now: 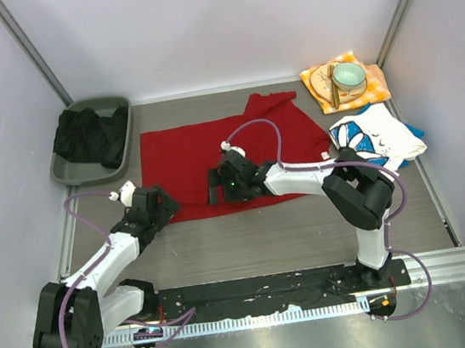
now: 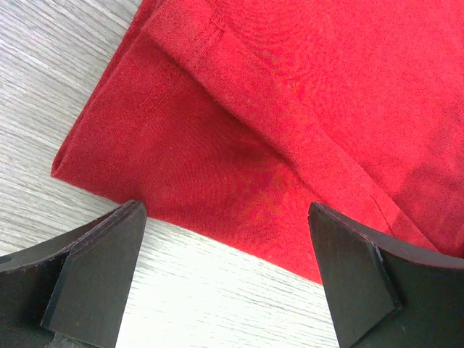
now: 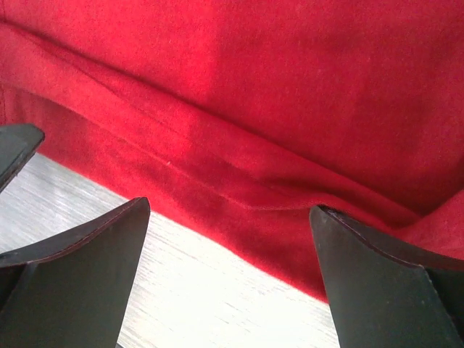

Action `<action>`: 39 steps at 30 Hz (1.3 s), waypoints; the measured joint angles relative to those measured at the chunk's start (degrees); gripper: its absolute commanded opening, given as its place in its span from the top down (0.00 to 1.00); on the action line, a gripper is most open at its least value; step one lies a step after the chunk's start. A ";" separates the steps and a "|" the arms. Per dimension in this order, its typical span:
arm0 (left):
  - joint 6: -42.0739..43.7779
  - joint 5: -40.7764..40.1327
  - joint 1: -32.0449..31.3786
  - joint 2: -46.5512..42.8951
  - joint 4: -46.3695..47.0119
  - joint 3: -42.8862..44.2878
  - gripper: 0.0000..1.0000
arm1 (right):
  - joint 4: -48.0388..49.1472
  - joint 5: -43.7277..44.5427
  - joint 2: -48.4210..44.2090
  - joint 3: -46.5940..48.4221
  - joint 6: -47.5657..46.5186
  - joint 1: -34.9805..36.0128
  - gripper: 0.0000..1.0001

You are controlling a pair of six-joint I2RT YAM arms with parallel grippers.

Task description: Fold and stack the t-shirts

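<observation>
The red t-shirt (image 1: 213,155) lies spread on the table's middle. Its near edge fills the left wrist view (image 2: 290,109) and the right wrist view (image 3: 290,94). The rabbit-print t-shirt (image 1: 374,140) lies crumpled at the right, blue cloth showing at its edge. My left gripper (image 1: 161,207) is open and empty at the red shirt's near left corner, fingers (image 2: 94,275) at the hem, one of them over the red cloth. My right gripper (image 1: 217,186) is open and empty at the near hem's middle, fingers (image 3: 377,283) straddling the edge.
A grey tray (image 1: 64,166) with black cloth (image 1: 86,137) stands at the back left. An orange-yellow cloth (image 1: 375,82) with a bowl (image 1: 348,78) lies at the back right. Walls close the table on three sides.
</observation>
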 measured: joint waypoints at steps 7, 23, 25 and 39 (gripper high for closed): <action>0.15 0.00 0.00 -0.07 -0.44 -0.04 0.00 | -0.04 -0.04 2.80 3.17 -0.33 -2.01 0.02; 0.20 -0.04 0.00 -0.09 -0.48 -0.13 0.00 | 1.62 1.09 10.29 12.74 -3.30 -6.16 0.02; 0.20 -0.07 0.00 -0.09 -0.46 -0.15 0.00 | 1.97 1.79 10.97 13.75 -4.07 -6.38 0.02; 0.35 0.55 0.00 -3.54 -6.38 2.36 0.00 | -1.81 7.30 -7.85 6.78 -9.25 -7.96 0.00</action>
